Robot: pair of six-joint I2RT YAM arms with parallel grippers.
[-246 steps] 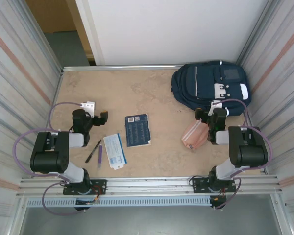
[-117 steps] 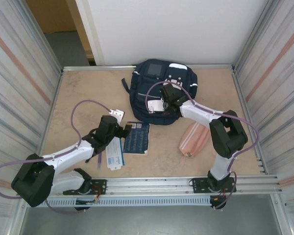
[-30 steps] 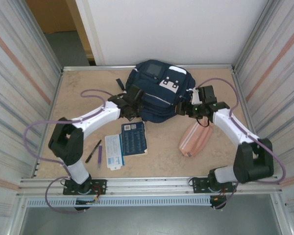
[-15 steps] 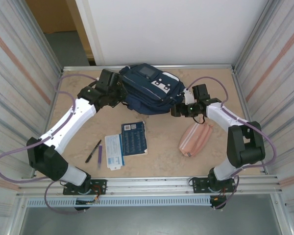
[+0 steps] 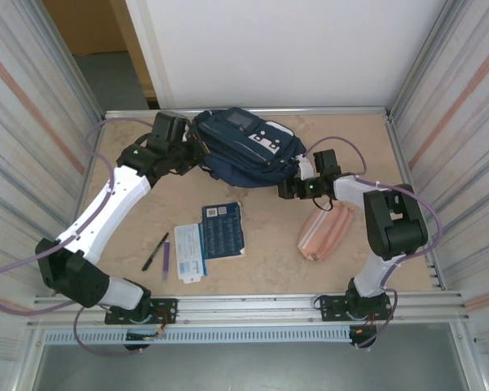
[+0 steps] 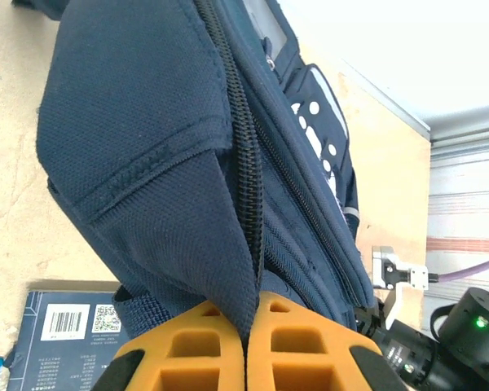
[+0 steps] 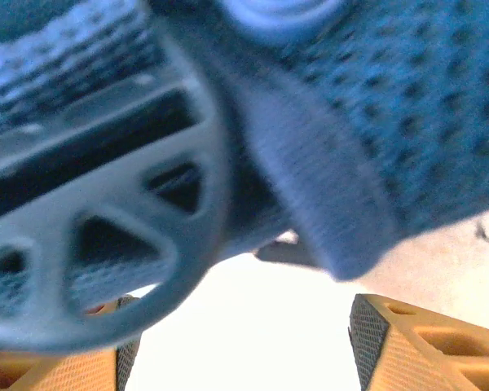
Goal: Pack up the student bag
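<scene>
The student bag (image 5: 246,151) is a navy backpack with white patches, lying stretched out at the back of the table. My left gripper (image 5: 191,153) is shut on a fold of its fabric beside a zipper, at the bag's left end; in the left wrist view the orange fingers (image 6: 196,346) pinch that navy cloth (image 6: 147,122). My right gripper (image 5: 288,190) is at the bag's lower right end. Its jaws stand open (image 7: 236,358), and a blurred grey strap buckle (image 7: 106,244) and dark mesh (image 7: 391,106) hang just above them.
A pink pouch (image 5: 326,230) lies right of centre, just below the right gripper. A dark blue notebook (image 5: 222,230), a white and blue card (image 5: 189,252), a black pen (image 5: 155,251) and a purple pen (image 5: 165,256) lie near the front left. Metal walls close in both sides.
My left gripper has pulled the bag's left end further left and toward the back. The right gripper has slid a little left and nearer along the bag's lower edge.
</scene>
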